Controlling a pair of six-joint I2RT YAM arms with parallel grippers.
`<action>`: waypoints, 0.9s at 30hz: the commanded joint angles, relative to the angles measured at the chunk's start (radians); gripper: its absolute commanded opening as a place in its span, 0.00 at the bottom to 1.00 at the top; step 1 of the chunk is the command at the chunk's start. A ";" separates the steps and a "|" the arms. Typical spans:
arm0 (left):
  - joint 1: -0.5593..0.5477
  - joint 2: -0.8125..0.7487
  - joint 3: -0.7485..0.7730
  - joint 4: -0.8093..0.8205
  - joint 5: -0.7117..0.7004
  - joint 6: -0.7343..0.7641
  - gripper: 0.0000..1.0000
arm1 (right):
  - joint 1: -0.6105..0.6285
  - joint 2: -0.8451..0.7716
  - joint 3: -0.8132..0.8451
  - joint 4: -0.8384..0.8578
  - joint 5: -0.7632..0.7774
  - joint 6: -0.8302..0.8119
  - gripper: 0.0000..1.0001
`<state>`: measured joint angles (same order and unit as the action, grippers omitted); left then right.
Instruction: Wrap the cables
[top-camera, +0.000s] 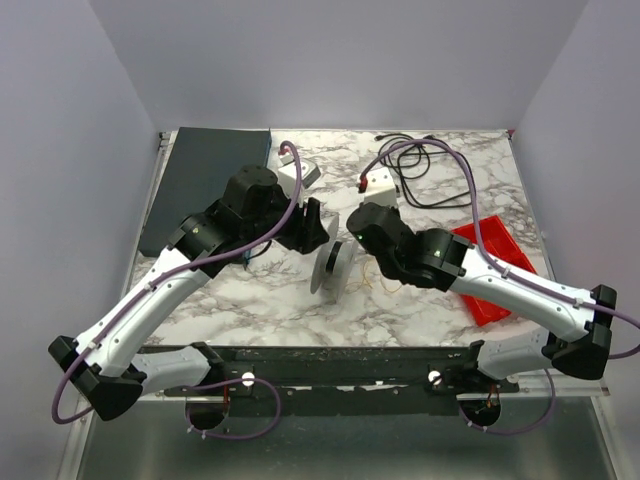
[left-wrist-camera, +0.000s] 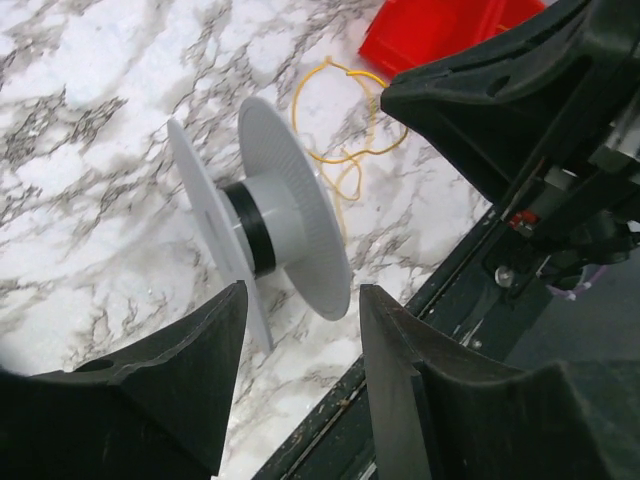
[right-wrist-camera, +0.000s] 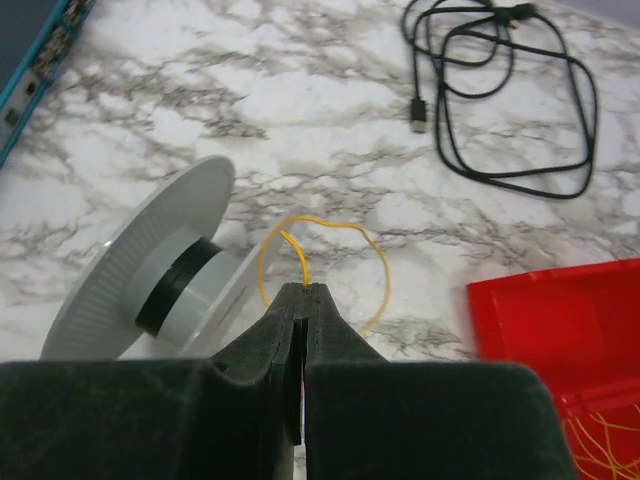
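Mid-table, one spool (top-camera: 330, 268) stands on edge between two grippers. Left gripper (left-wrist-camera: 302, 300) is half open, holding nothing. Right gripper (right-wrist-camera: 303, 300) pinches one yellow cable (right-wrist-camera: 384, 268), looped beside the spool. More strands (right-wrist-camera: 600, 440) lie in one red tray (right-wrist-camera: 560, 330). One black cord (right-wrist-camera: 443, 120) lies beyond.

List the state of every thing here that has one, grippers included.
Grey plastic spool: standing on its flange rims, no yellow wire on its hub.
Thin yellow wire: lying in a loose loop, one end pinched.
Left gripper: open, empty.
Right gripper: shut on the wire's end.
Thick black cord: loosely coiled, plug free.
Red plastic tray: holds more yellow strands.
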<state>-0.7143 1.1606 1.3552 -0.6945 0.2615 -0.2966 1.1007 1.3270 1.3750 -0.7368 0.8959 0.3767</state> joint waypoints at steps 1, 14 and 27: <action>0.010 -0.044 -0.066 0.008 -0.098 0.022 0.50 | 0.005 0.002 -0.030 0.158 -0.245 -0.058 0.01; 0.009 -0.176 -0.344 0.227 -0.085 -0.040 0.52 | -0.063 0.138 -0.065 0.271 -0.598 -0.025 0.01; -0.071 -0.223 -0.586 0.521 -0.253 -0.239 0.66 | -0.107 0.211 -0.071 0.293 -0.679 0.089 0.01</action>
<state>-0.7403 0.9295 0.7860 -0.3119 0.1146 -0.4580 1.0016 1.5253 1.3174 -0.4706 0.2680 0.4175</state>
